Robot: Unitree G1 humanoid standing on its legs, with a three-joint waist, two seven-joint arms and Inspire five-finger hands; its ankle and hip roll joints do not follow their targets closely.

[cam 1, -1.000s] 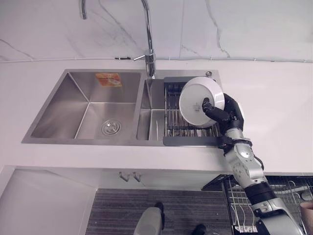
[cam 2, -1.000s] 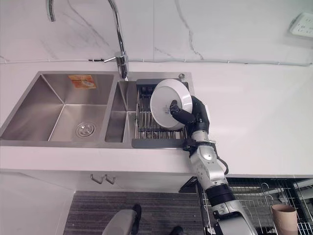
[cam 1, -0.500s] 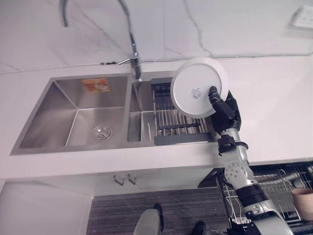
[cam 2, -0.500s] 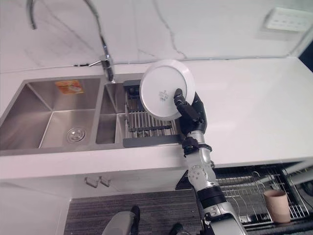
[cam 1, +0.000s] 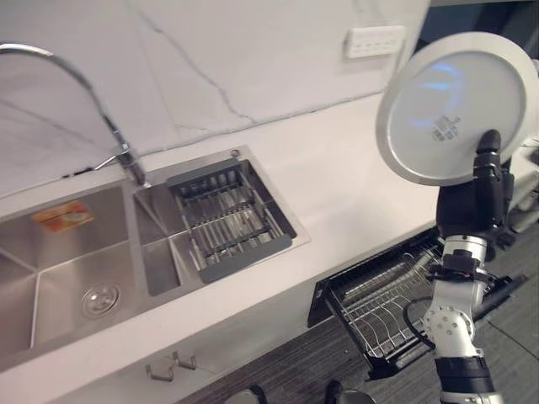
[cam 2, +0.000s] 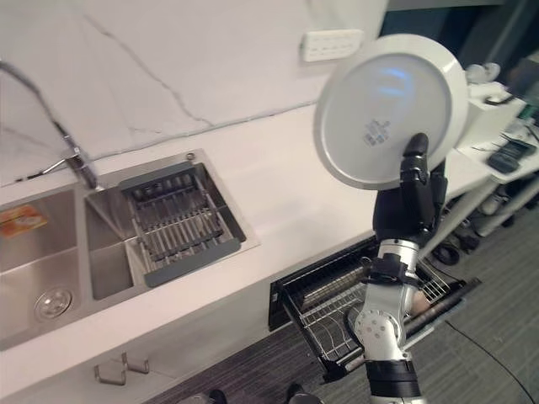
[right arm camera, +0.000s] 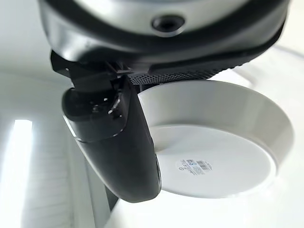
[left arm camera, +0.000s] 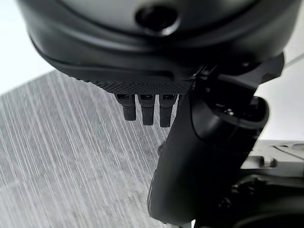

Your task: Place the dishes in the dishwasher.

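Right eye view: raised right hand (cam 2: 407,206) pinches white plate (cam 2: 379,105) upright.

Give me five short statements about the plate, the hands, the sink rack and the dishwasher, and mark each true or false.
1. The right hand holds the white plate raised on edge, its underside facing the camera. True.
2. The plate lies in the sink's drying rack. False: the rack holds no plate; the plate is up in the right hand, away from the sink.
3. The dishwasher rack is pulled out below the counter. True.
4. The left hand grips a cup. False: the left wrist view shows its fingers hanging relaxed over the floor, holding nothing.
5. The plate already stands in the dishwasher rack. False: it is held above the counter edge, not yet lowered.
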